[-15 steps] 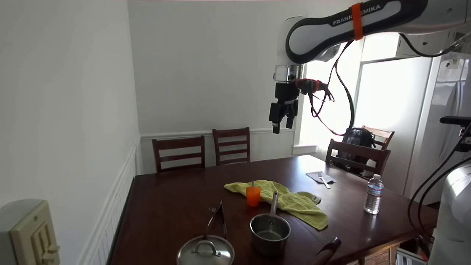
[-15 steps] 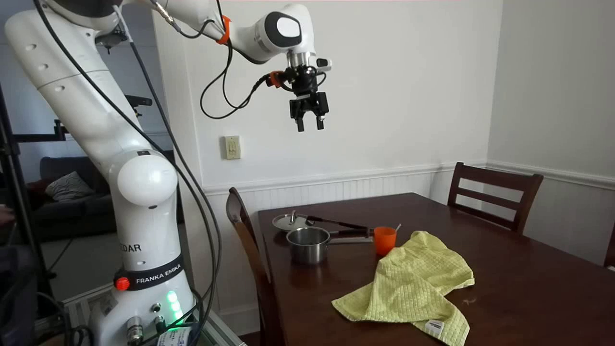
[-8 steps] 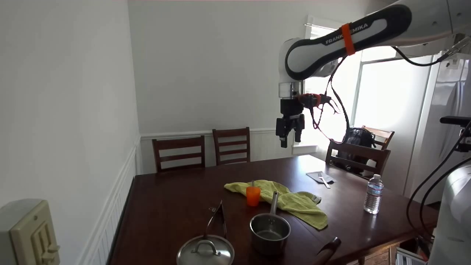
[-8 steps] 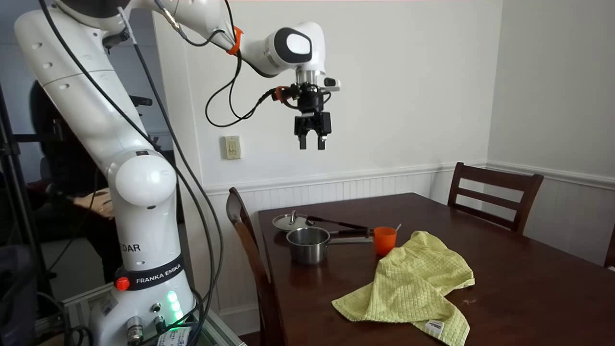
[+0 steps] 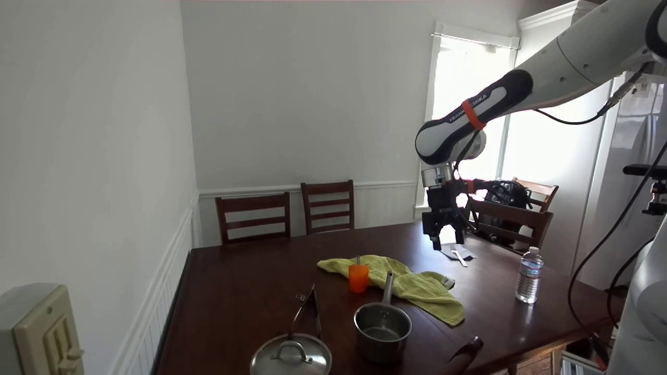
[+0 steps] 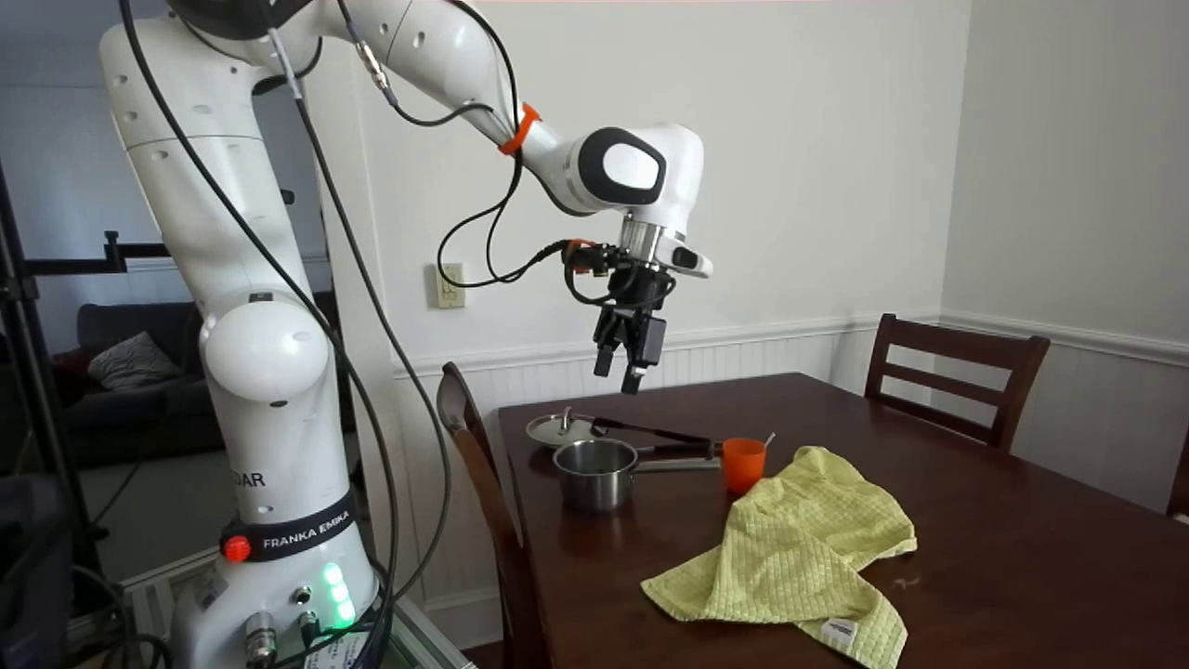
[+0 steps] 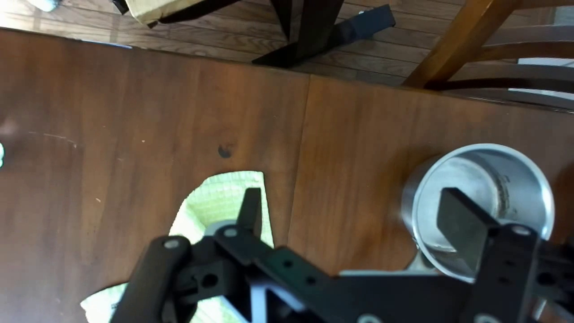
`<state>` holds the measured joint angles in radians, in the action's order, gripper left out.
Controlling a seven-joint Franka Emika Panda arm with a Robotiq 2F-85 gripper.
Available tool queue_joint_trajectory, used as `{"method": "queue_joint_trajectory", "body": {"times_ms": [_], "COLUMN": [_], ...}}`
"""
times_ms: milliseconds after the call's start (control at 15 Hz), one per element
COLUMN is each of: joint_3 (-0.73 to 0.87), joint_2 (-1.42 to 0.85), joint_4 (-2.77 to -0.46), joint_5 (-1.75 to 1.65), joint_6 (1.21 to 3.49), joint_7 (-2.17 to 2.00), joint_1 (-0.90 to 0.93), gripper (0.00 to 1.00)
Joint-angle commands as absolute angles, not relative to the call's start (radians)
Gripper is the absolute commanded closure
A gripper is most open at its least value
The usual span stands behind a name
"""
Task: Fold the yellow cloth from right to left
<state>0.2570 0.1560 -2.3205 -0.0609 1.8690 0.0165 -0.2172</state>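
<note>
Yellow cloth point(image 6: 771, 557), rumpled, on desk point(image 6: 1031, 567); tool point(image 6: 618, 374) hanging higher, empty.
Jaws wide apart, nothing between. Cloth lies lower than the tool; in the wrist view its narrow corner shows behind one jaw, steel pot point(image 7: 491, 172) behind the other. In an exterior view, long axis runs from that corner to behind orange cup point(image 5: 358, 278). Judged next: lowering, with a shift cloth-side, off the pot.

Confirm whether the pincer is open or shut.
The pincer is open: in the wrist view its fingers stand wide apart with nothing gripped, and both exterior views show a gap between them too.
</note>
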Motion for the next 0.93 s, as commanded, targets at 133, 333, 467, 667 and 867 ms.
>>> {"method": "queue_joint_trajectory", "body": {"times_ms": [133, 333, 467, 667, 867], "joint_3": [0.255, 0.338, 0.376, 0.409, 0.405], "joint_2": [0.148, 0.033, -0.058, -0.215, -0.372], "joint_4": [-2.316, -2.266, -2.236, -2.170, -2.064], "joint_5": [-0.055, 0.060, 0.104, 0.149, 0.185], "joint_6": [1.867, 1.895, 1.934, 2.099, 2.235], "joint_7": [0.019, 0.184, 0.167, 0.116, 0.048], "joint_1": [-0.229, -0.273, -0.314, -0.381, -0.436], "gripper": [0.00, 0.00, 0.00, 0.00, 0.00]}}
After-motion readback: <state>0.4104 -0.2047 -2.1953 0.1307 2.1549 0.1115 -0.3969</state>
